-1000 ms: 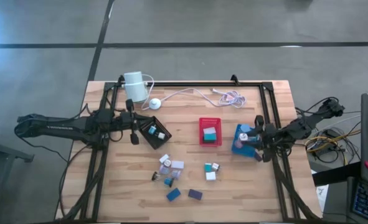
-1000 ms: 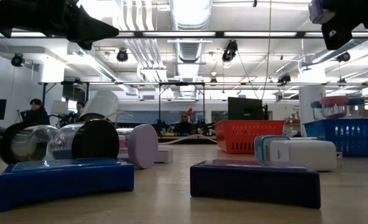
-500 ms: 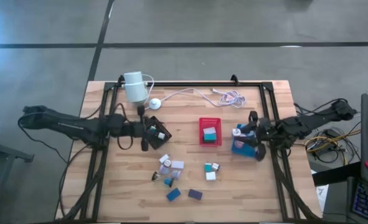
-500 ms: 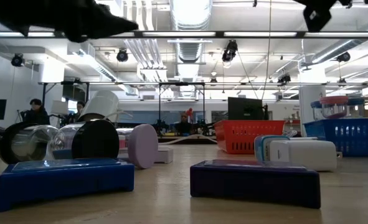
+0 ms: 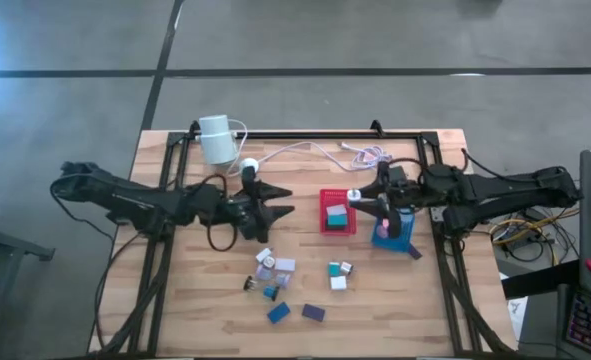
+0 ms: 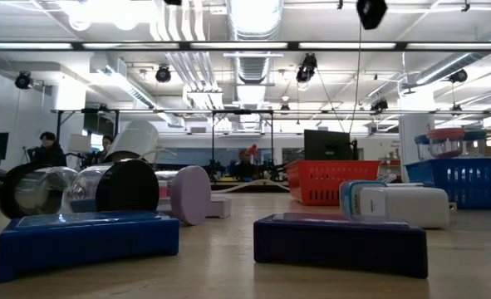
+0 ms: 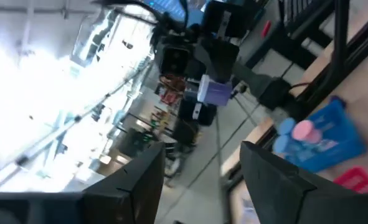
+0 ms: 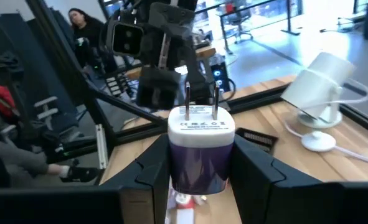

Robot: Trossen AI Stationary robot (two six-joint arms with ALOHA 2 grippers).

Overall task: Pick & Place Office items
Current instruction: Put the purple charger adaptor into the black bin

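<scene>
The right gripper (image 5: 360, 196) has its jaws clenched on a purple plug (image 8: 200, 148), prongs outward, just beside the red tray (image 5: 338, 226); the left gripper (image 5: 278, 200) stands released.

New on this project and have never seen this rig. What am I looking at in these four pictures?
It is a robot with two dark arms working at a wooden table. Each arm ends in a two-finger hand.

The high view looks straight down on the table. The low view sits at table-top height and looks across the small pieces into the room. Each of the other two pictures comes from a camera on one arm's wrist.

The loose small pieces are blocks and short cylinders near the table's middle. A red tray and a blue tray each hold a few more. A white cylinder with a cable stands at the far edge.

The left hand is open and holds nothing. The right hand, by the red tray, grips a purple-and-white plug adapter.
</scene>
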